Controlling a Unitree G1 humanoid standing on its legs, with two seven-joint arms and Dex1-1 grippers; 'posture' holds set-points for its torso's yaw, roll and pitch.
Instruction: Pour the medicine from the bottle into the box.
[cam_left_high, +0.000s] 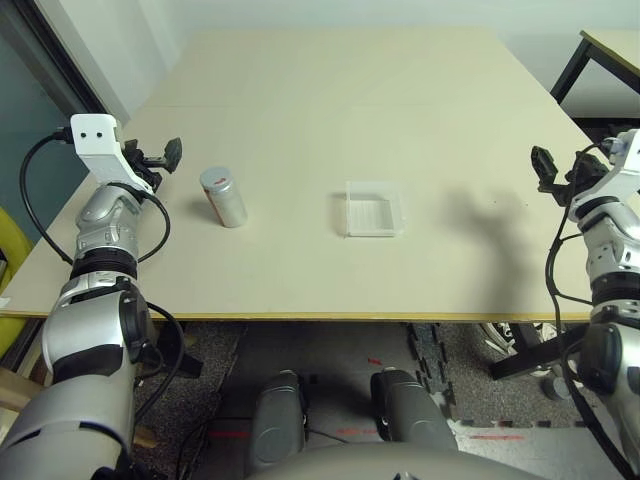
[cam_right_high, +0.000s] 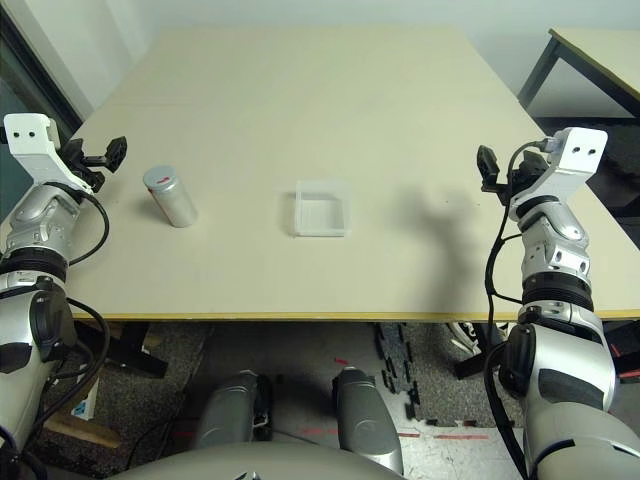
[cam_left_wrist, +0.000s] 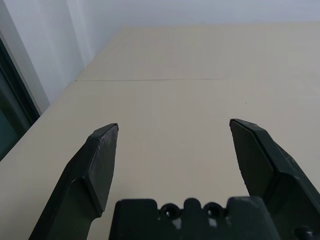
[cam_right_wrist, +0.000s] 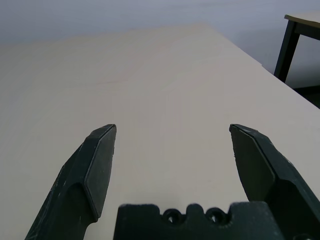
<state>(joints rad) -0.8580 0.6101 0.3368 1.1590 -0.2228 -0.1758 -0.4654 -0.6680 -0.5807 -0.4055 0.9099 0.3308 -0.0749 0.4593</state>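
A small silvery-grey bottle (cam_left_high: 223, 196) with a red mark stands upright on the left part of the table. The clear square box (cam_left_high: 374, 209) lies flat near the table's middle, to the right of the bottle. The medicine is hidden from view. My left gripper (cam_left_high: 165, 156) hovers at the table's left edge, just left of the bottle and apart from it; its fingers (cam_left_wrist: 102, 150) stand wide open with nothing between them. My right gripper (cam_right_high: 492, 168) hangs over the table's right edge, far from the box, its fingers (cam_right_wrist: 102, 152) also spread open and empty.
The pale wooden table (cam_left_high: 340, 90) stretches wide and bare behind the bottle and box. A second table with black legs (cam_left_high: 600, 50) stands at the far right. A wall and dark panel run along the left side.
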